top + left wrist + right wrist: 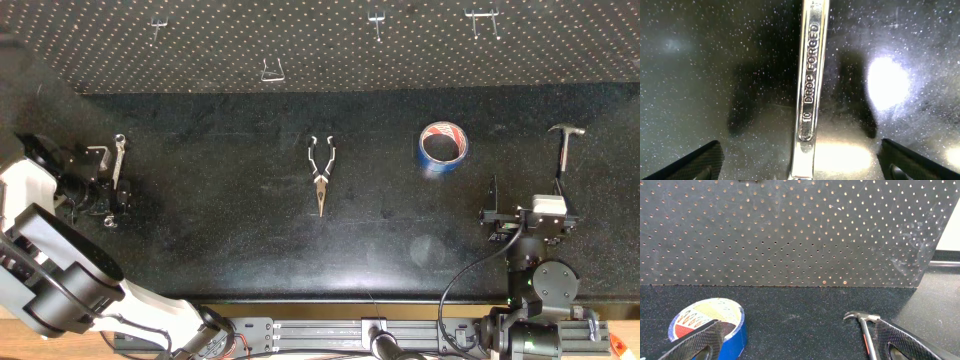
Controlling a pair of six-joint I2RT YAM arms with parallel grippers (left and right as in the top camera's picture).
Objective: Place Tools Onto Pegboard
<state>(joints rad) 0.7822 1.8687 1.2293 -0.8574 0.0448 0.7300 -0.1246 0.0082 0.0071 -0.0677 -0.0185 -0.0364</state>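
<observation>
Polished steel wrench [809, 75] lies flat on dark speckled table [700, 75], apparently untouched, inside the wide-open left hand [800, 145].

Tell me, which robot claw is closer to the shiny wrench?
Left. The left gripper hangs right over the wrench, an open finger on each side of its handle. The right gripper is far across the table, near the hammer.

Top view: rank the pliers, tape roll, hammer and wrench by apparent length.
1. pliers, hammer and wrench: these look alike and the last two are partly covered, so I won't rank them.
2. tape roll, shortest across.
</observation>
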